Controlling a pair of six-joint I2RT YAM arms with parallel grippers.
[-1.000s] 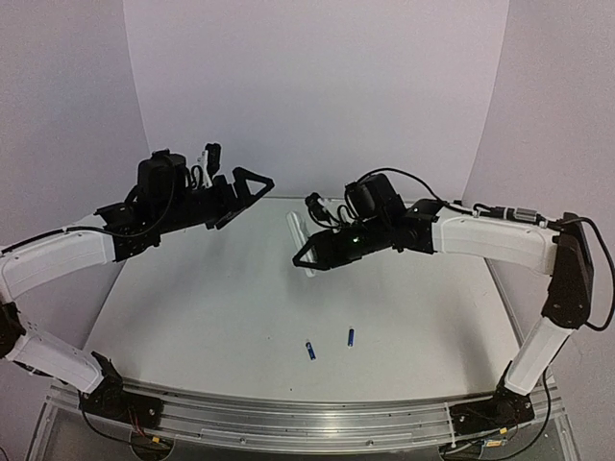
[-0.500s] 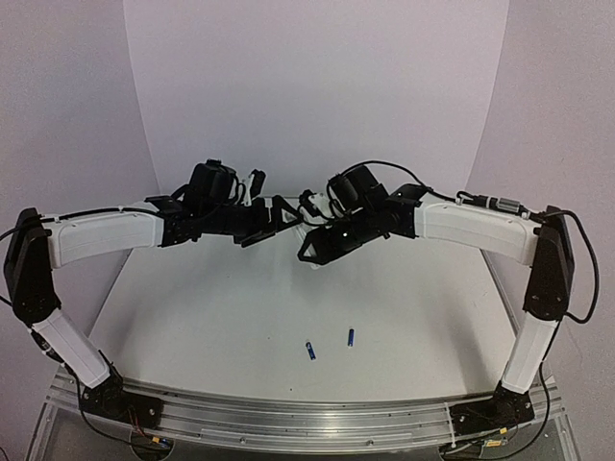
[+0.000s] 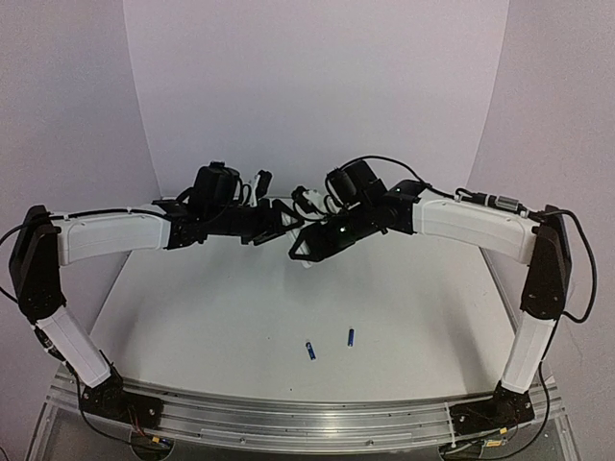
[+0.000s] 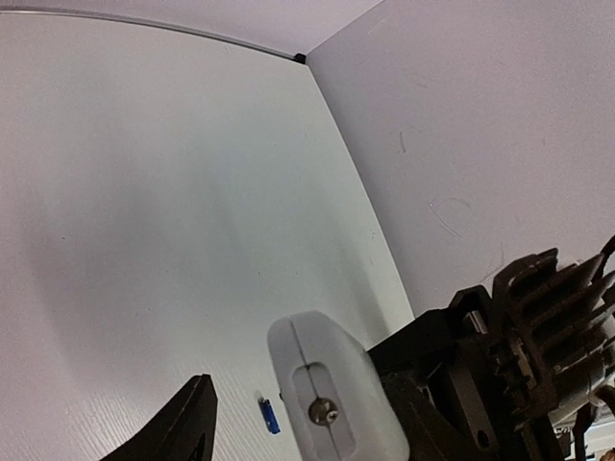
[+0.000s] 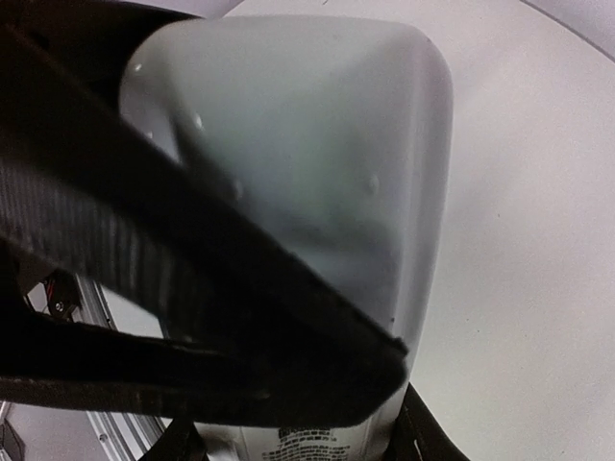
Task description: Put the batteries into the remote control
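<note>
Two batteries: both lie loose on the desk near its front edge, side by side but apart. No end effector touches either.
Remote: off the desk, carried in the air over the middle-rear area, well apart from the batteries.
Right end effector: clenched on the remote. Its wrist view shows a dark finger pressed across the white body.
Left end effector: around the remote's upper end, facing the right one, with the remote between its fingers. Only one finger shows in its wrist view, so I cannot tell whether it is released or clenched.
Done: the remote is lifted and held between the two arms.
Left: all the loading, judging by the batteries on the desk. The compartment must be opened if it is closed, and each battery fetched and seated.
Progress: early, by my estimate.
Hidden: the battery compartment is not made out in any view, so I cannot say whether a cover is on or off.
Unclear: the left wrist view shows a white rounded end with a slot and a small screw. It is likely the remote, but which face is uncertain.
Cut off: the left wrist view catches one battery only. The right wrist view is filled by the finger and the remote, and the print at its bottom edge is unreadable.
Contact: the top view is too small and dark to show whether the left fingers touch the remote.
</note>
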